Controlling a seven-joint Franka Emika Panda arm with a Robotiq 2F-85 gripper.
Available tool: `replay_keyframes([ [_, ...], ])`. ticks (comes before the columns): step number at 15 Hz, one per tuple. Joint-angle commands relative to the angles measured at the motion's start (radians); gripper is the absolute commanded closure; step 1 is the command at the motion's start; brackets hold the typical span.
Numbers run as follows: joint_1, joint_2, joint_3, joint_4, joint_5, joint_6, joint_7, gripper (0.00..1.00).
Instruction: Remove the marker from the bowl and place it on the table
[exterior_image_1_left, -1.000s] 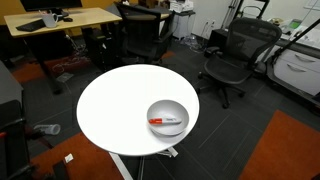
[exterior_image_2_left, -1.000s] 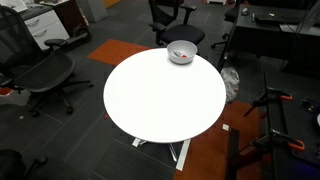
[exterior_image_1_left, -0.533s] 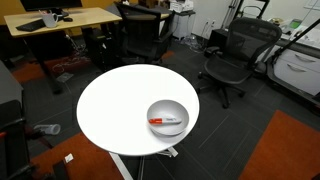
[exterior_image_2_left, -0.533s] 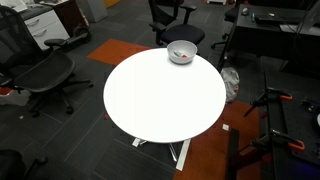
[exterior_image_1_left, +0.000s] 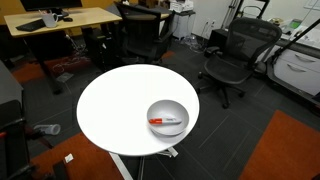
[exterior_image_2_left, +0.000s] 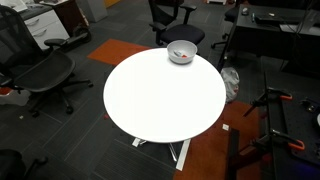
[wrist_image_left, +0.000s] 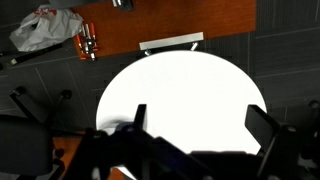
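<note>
The round white table (exterior_image_1_left: 110, 105) fills the middle of both exterior views (exterior_image_2_left: 160, 100). The light grey bowl (exterior_image_1_left: 167, 117) sits near its edge, with the short red-orange marker (exterior_image_1_left: 157, 122) lying inside it. The bowl also shows in an exterior view (exterior_image_2_left: 181, 53), with the marker as a small red spot inside. My gripper (wrist_image_left: 200, 125) shows only in the wrist view, open and empty, high above the tabletop (wrist_image_left: 185, 90). The bowl is mostly hidden behind my gripper in the wrist view.
Black office chairs (exterior_image_1_left: 235, 55) (exterior_image_2_left: 40, 75) stand around the table. A wooden desk (exterior_image_1_left: 60, 20) is at the back. Orange carpet patches (exterior_image_1_left: 290, 150) lie on the dark floor. A white bag (wrist_image_left: 45, 25) lies on the floor in the wrist view.
</note>
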Motion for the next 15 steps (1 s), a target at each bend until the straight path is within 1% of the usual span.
replay_keyframes([
  [1, -0.057, 0.177, -0.039, 0.152, -0.042, 0.040, 0.011, 0.00],
  [5, -0.090, 0.316, -0.104, 0.254, -0.050, 0.088, 0.006, 0.00],
  [8, -0.103, 0.442, -0.119, 0.318, -0.065, 0.140, 0.031, 0.00],
  [11, -0.110, 0.560, -0.137, 0.369, -0.065, 0.219, 0.048, 0.00],
  [15, -0.117, 0.700, -0.178, 0.439, -0.058, 0.308, 0.064, 0.00],
])
